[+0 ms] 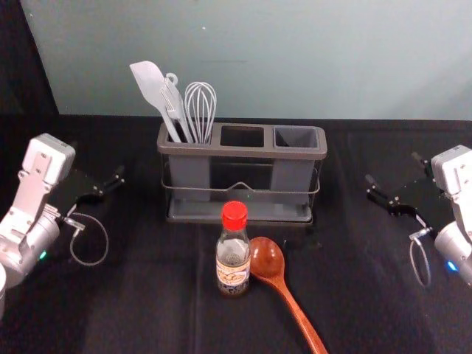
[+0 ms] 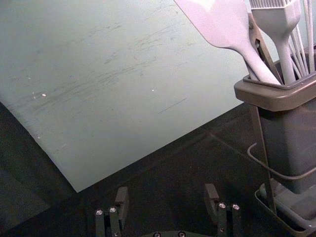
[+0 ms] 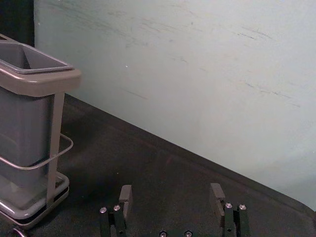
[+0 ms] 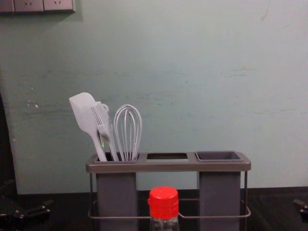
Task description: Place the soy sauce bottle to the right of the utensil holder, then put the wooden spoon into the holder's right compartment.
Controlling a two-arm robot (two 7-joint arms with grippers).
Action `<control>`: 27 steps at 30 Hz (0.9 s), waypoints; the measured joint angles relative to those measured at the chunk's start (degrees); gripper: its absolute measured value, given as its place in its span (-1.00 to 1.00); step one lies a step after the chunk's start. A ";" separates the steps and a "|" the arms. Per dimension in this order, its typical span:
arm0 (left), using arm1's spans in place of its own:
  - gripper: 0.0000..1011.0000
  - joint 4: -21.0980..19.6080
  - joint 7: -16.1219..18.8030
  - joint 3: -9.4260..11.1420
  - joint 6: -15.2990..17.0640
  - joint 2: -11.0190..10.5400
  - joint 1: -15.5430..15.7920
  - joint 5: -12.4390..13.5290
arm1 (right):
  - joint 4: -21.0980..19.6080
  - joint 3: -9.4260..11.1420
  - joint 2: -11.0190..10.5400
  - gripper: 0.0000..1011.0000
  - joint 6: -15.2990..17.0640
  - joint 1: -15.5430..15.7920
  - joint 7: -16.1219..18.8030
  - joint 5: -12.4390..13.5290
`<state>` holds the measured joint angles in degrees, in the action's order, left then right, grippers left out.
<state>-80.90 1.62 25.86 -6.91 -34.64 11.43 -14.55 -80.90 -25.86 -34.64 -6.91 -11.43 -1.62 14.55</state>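
Note:
The soy sauce bottle (image 1: 233, 258), red-capped, stands upright in front of the utensil holder (image 1: 242, 215); its cap (image 4: 163, 203) shows in the chest view. Just right of it lies the wooden spoon (image 1: 267, 258), bowl toward the holder and handle running to the front right. The holder's right compartment (image 1: 296, 137) is empty. Left of the holder is my left gripper (image 1: 102, 171); in its wrist view the left gripper (image 2: 166, 196) is open, holding nothing. On the holder's right, my right gripper (image 1: 394, 175) is also open and empty, as the right gripper (image 3: 171, 196) shows in its wrist view.
A pale spatula (image 1: 150, 85), a brush and a whisk (image 1: 200, 110) stand in the holder's left compartment. Behind the black-covered table (image 1: 162, 295) rises a pale wall (image 1: 295, 59). Bare tabletop lies between the holder and the right gripper.

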 joint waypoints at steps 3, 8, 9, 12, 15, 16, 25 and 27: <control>0.99 0.00 0.00 0.00 0.00 0.00 0.00 0.00 | 0.00 0.00 0.00 0.98 0.00 0.00 0.00 0.00; 0.99 0.00 0.00 0.00 0.00 0.00 0.00 0.00 | 0.00 0.00 0.00 0.98 0.00 0.00 0.00 0.00; 0.99 0.00 0.00 0.00 0.00 0.00 0.00 0.00 | 0.00 0.00 0.00 0.98 0.00 0.00 0.00 0.00; 0.99 0.00 0.00 0.00 0.00 0.00 0.00 0.00 | 0.00 0.00 0.00 0.98 0.00 0.00 0.00 0.00; 0.99 0.00 0.00 0.00 0.00 0.00 0.00 0.00 | 0.00 0.00 0.00 0.98 0.00 0.00 0.00 0.00; 0.99 0.00 0.00 0.00 0.00 0.00 0.00 0.00 | 0.00 0.00 0.00 0.98 0.00 0.00 0.00 0.00; 0.99 0.00 0.00 0.00 0.00 0.00 0.00 0.00 | 0.00 0.00 0.00 0.98 0.00 0.00 0.00 0.00; 0.99 0.00 0.00 0.00 0.00 0.00 0.00 -0.01 | 0.00 0.00 0.00 0.98 0.00 0.00 0.00 0.00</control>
<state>-80.90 1.62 25.86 -6.91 -34.65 11.43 -14.55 -80.90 -25.86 -34.65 -6.91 -11.43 -1.62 14.55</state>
